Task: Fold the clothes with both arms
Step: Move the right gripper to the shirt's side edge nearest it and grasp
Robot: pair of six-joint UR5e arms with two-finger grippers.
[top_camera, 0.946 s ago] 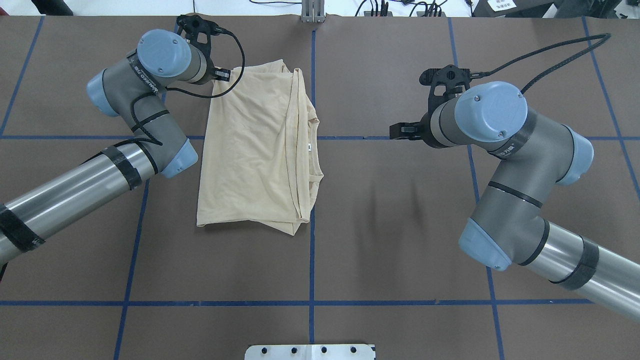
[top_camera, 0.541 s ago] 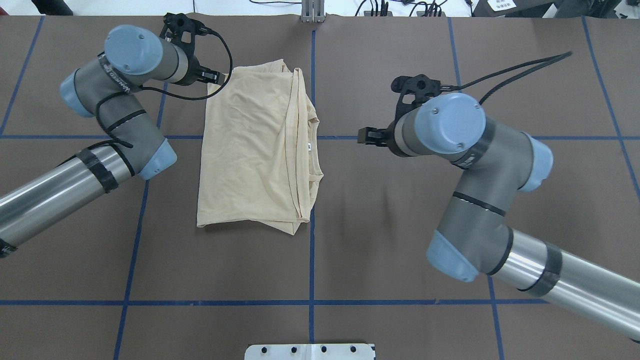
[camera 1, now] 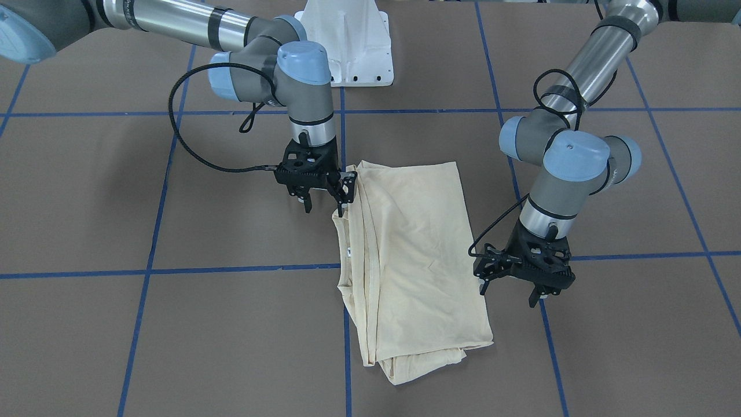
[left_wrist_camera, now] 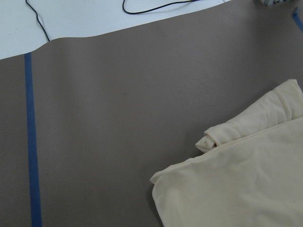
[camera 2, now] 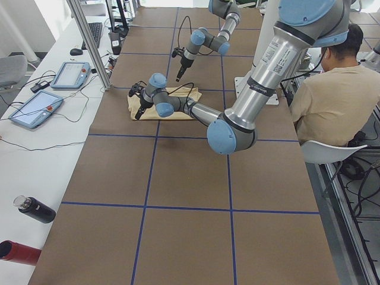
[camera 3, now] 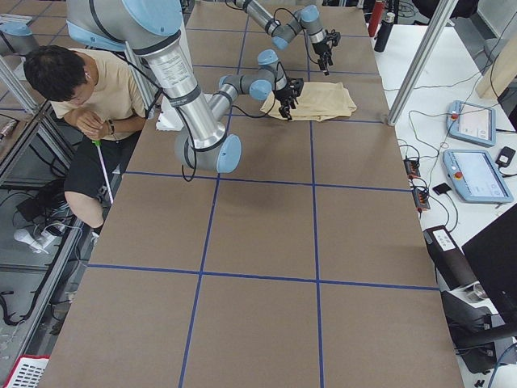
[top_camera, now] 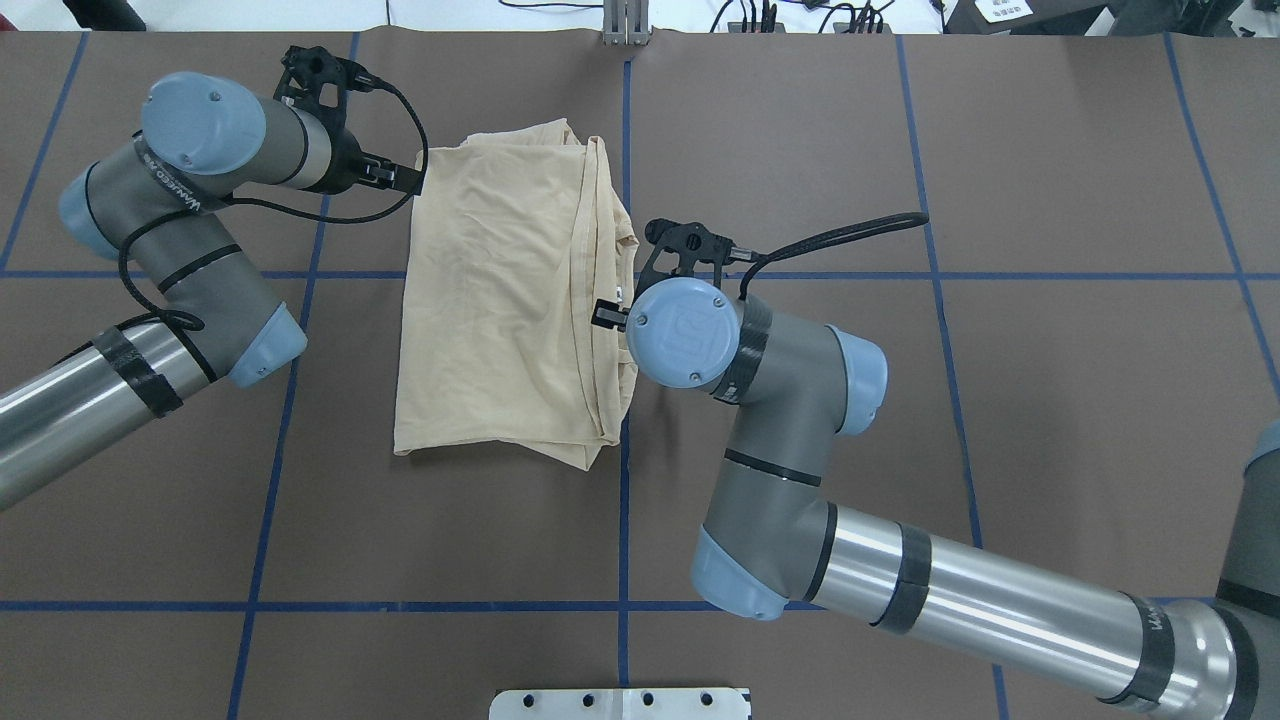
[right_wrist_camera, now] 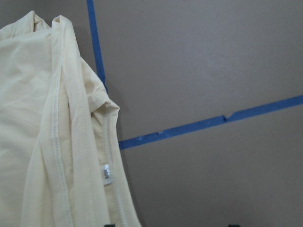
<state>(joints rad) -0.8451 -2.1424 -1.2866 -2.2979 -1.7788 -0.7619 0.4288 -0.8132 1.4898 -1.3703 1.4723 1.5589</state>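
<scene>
Mid-table, just to the robot's left of the centre tape line, the shirt (top_camera: 510, 300) is laid flat and already folded into a long panel. No print is seen. The neck rib and white label (right_wrist_camera: 107, 174) are turned to the edge on the robot's right.

The right gripper (camera 1: 324, 208) is held low at that neck edge with jaws spread. One finger is at the fabric, the other over bare mat, and nothing is clamped. The left gripper (camera 1: 508, 295) is also spread and empty, parked just beside the opposite long edge near the far corner, with no contact seen.

Step is judged as the approach for another fold, with grasps not yet made. Next, the right gripper would need to be lowered onto the shirt's edge and all layers pinched together. The stacked layers at the neck side could be split if the pinch is shallow.

The surface is a brown mat (top_camera: 900, 400) marked with a blue tape grid, with the white pedestal (camera 1: 347, 46) at the robot's side. Beyond the table, a seated person (camera 2: 332, 95), two pendants (camera 2: 71, 74) on a white bench and two bottles (camera 2: 35, 209) are seen.
</scene>
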